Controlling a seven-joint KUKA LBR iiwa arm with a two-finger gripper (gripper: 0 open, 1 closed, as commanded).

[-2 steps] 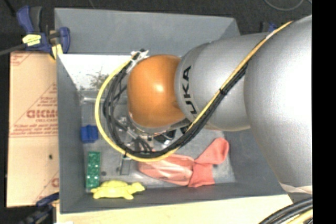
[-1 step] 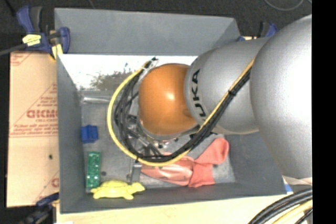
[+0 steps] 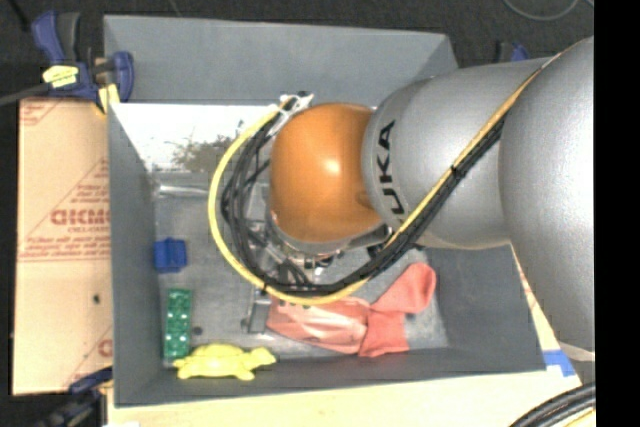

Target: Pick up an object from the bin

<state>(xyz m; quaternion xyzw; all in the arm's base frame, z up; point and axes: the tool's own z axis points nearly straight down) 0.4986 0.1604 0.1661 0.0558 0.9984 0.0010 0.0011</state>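
The silver arm (image 3: 480, 165) takes up the right half of the view. It reaches in from the right and bends down into the grey bin (image 3: 300, 55), so its own bulk covers much of the floor. At its wrist sits the rounded orange cover (image 3: 320, 170), ringed by a loop of yellow and black cables (image 3: 225, 215). The cover points straight down, which suits a descent from above onto something lying flat.

The gripper (image 3: 262, 307) hangs beneath that cover, low in the bin near the front. Only a grey sliver of it peeks out, so it cannot be told how far open it is or whether it has hold of anything.

The nearest thing is a crumpled salmon-pink soft piece (image 3: 385, 310), stretched along the front of the floor. Its left end is just beside the visible bit of the gripper, so it is probably the thing to be picked.

The other things lie along the left wall, apart from the gripper and likely not in play:
- a flat yellow toy (image 3: 225, 362) in the front corner
- a green studded brick (image 3: 178, 323) just above it
- a small blue block (image 3: 169, 255) further back
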